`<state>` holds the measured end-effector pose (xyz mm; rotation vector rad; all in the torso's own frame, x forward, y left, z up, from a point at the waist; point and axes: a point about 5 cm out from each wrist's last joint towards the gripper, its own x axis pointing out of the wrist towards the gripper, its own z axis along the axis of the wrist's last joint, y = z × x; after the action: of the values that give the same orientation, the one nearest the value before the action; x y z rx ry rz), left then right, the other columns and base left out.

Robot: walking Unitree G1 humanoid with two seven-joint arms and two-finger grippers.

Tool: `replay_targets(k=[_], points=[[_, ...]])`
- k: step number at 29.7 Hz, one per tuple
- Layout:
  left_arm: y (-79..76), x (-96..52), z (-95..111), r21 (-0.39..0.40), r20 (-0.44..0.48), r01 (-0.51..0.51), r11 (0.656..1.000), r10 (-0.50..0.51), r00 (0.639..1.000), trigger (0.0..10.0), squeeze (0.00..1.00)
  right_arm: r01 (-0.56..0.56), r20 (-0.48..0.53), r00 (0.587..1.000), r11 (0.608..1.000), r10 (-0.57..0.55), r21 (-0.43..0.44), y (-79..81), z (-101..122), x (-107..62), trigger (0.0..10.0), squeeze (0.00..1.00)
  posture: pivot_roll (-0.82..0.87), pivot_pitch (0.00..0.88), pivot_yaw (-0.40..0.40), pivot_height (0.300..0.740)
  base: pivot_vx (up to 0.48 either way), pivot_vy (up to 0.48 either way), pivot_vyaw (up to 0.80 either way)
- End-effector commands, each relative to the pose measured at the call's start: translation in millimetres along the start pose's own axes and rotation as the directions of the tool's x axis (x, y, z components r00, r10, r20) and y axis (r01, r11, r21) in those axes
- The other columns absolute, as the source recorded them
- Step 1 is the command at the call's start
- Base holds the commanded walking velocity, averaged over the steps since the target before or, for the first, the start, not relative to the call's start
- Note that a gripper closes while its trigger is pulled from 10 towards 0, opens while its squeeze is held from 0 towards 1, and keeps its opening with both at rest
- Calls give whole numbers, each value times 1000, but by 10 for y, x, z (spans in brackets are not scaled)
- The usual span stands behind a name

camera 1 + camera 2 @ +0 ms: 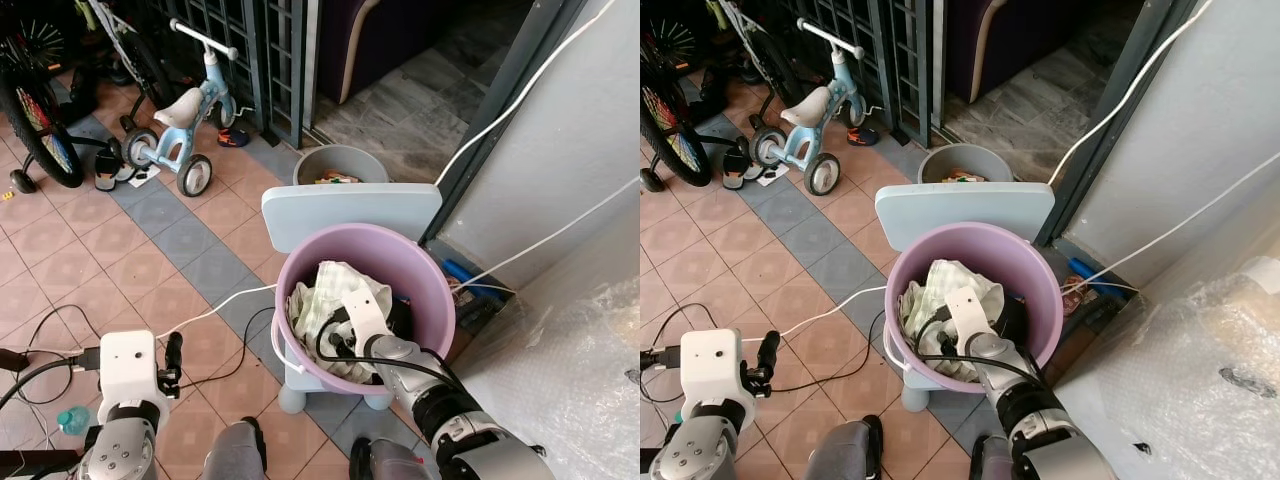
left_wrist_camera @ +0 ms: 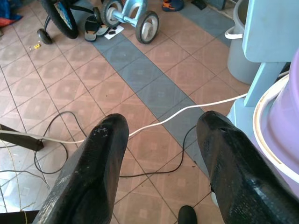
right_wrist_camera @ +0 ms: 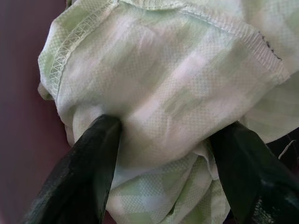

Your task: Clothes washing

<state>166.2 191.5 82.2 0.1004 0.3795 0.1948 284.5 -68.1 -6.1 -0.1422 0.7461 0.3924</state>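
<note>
A purple bucket (image 1: 441, 291) stands on a pale blue child's chair (image 1: 350, 211) in front of me. Inside it lies a crumpled green-and-white checked cloth (image 1: 325, 296), with some dark clothing beside it. My right arm reaches down into the bucket. In the right wrist view my right gripper (image 3: 163, 135) is open, its two black fingers (image 3: 91, 163) pressed against either side of a bulge of the checked cloth (image 3: 173, 70). My left gripper (image 2: 161, 126) is open and holds nothing, high over the tiled floor to the left of the bucket.
A grey pail (image 1: 340, 161) stands behind the chair by a doorway. A blue tricycle (image 1: 186, 111) and a bicycle wheel (image 1: 40, 131) are at the far left. A white cable (image 1: 211, 311) and black cables cross the floor. Plastic-wrapped bulk (image 1: 581, 341) and a wall close the right side.
</note>
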Motion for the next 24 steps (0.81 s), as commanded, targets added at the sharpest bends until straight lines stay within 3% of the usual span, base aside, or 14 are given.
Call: replay_targets(k=[1, 8, 24], points=[[5, -23, 0, 10, -10, 0, 1000, 0, 1000, 10000, 0, 5, -8, 1000, 999, -5, 45, 11, -36, 9, 0, 0, 220, 222, -36, 740, 0, 0, 0], [-24, 27, 27, 5, -4, 5, 1000, -5, 1000, 10000, 0, 0, 26, 1000, 991, -4, 131, -16, -17, 18, 0, 0, 215, 210, -40, 740, 0, 0, 0], [-86, 174, 94, -5, 30, 7, 1000, -7, 1000, 10000, 0, 7, 103, 994, 980, -28, 199, -94, 162, 27, 0, 0, 207, 172, -47, 740, 0, 0, 0]])
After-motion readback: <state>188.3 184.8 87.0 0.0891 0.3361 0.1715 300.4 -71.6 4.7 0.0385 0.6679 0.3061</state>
